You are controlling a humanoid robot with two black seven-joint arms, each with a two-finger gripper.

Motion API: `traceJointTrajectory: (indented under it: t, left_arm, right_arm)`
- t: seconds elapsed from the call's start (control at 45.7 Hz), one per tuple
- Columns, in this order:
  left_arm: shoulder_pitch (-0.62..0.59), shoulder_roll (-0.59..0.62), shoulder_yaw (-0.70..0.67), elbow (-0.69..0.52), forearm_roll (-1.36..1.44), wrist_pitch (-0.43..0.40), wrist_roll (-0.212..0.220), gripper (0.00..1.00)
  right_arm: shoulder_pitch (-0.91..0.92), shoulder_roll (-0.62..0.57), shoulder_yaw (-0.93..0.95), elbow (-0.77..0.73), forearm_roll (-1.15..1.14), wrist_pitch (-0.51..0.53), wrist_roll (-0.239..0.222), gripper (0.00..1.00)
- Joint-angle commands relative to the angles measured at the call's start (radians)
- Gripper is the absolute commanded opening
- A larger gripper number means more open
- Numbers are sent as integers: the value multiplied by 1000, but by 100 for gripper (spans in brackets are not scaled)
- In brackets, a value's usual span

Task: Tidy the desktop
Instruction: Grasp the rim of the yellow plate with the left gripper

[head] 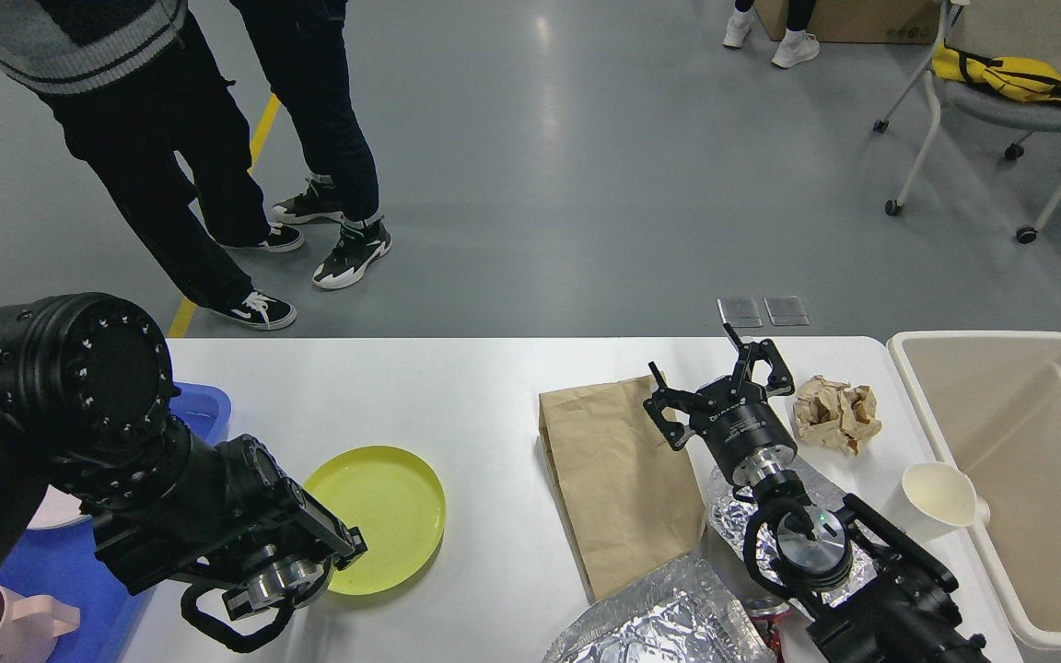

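Broadly, the white tabletop [494, 387] spans the lower half of the head view, carrying a yellow plate [388, 511], a brown paper bag [609, 479], a crumpled paper ball [836, 412], a paper cup [940, 495] and foil sheets [659, 622]. Over the bag's right edge the right gripper [724, 387] hangs with its jaws spread wide, empty. The left gripper [346, 543] sits at the plate's near-left rim; its jaws are hidden, so their state cannot be told. A blue tray [204, 410] lies left, a beige bin [1000, 414] right.
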Motion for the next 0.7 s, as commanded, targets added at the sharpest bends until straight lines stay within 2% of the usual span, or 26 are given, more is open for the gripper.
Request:
traceJointTrajectory:
  t: [0.0, 0.679]
  left_arm:
    - [6, 0, 1, 2, 1, 2, 0, 33]
    - [29, -8, 1, 30, 1, 10, -4, 24]
  right_arm:
    - [0, 0, -1, 1, 0, 0, 0, 100]
    - [0, 0, -1, -1, 0, 0, 0, 100]
